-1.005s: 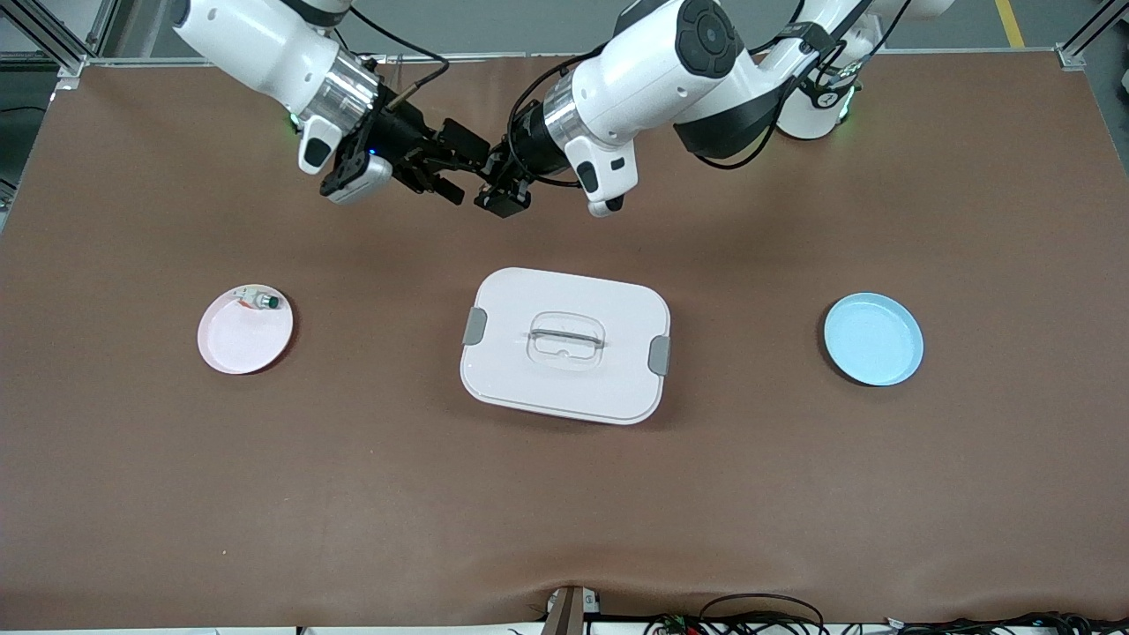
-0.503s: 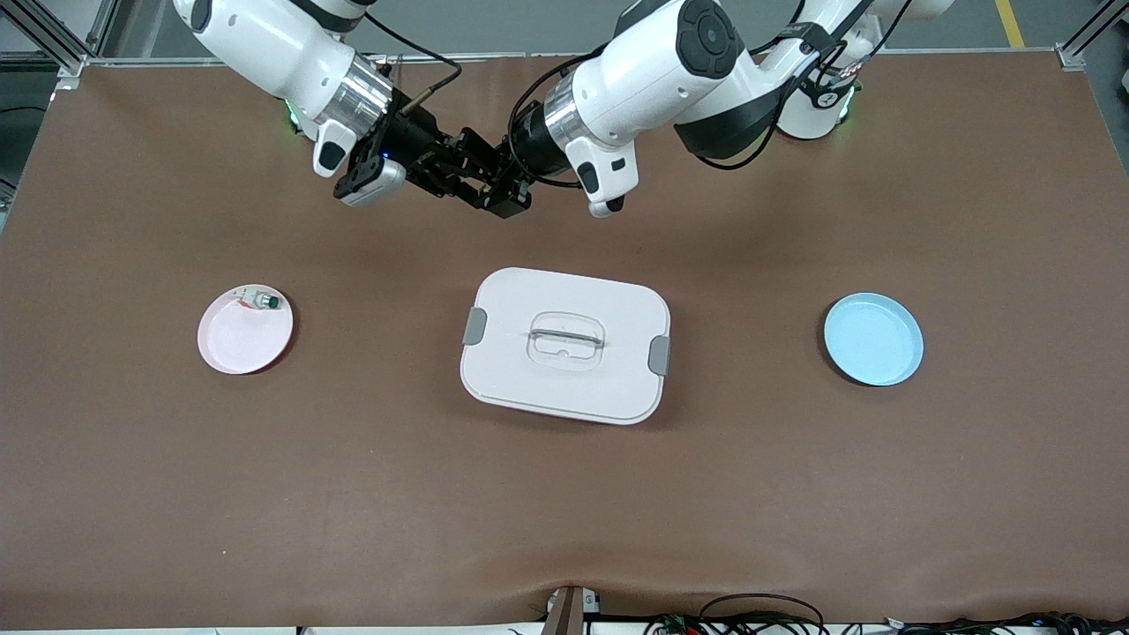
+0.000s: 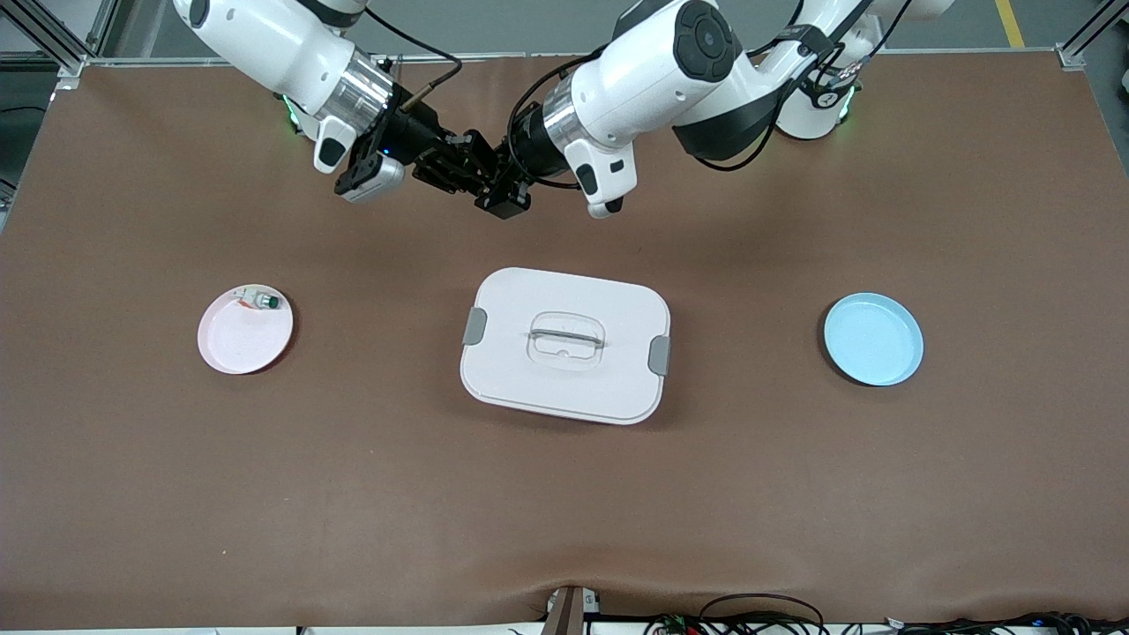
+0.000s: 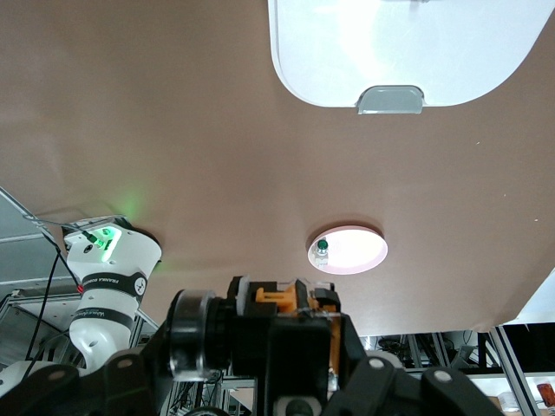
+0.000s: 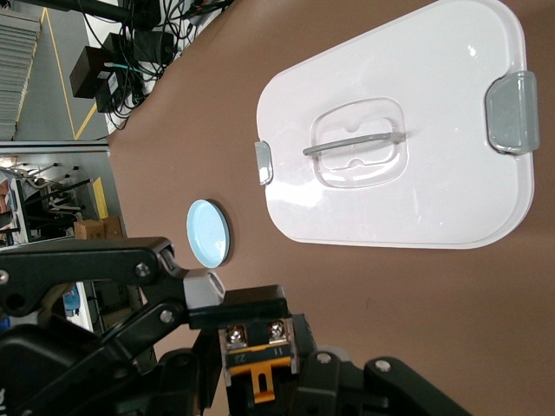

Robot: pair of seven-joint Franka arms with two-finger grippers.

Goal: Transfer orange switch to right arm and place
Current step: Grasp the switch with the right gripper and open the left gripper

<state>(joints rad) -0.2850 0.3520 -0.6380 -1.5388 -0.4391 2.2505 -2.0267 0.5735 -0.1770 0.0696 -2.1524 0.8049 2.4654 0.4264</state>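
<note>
The orange switch (image 5: 257,354), a tiny black block with two screws and an orange tab, is held in the air between both grippers, over the bare mat between the arms' bases and the white box. It also shows in the left wrist view (image 4: 286,301). My left gripper (image 3: 492,183) is shut on it. My right gripper (image 3: 457,169) meets it head-on, with its fingers closing towards the switch's sides. In the front view the switch is hidden by the two hands.
A white lidded box (image 3: 564,344) with grey clips sits mid-table. A pink plate (image 3: 245,335) toward the right arm's end holds a small green-capped button (image 3: 263,302). A blue plate (image 3: 873,339) lies toward the left arm's end.
My right gripper has moved in toward the left gripper and its fingers are coming together round the switch. The left gripper has barely moved.
</note>
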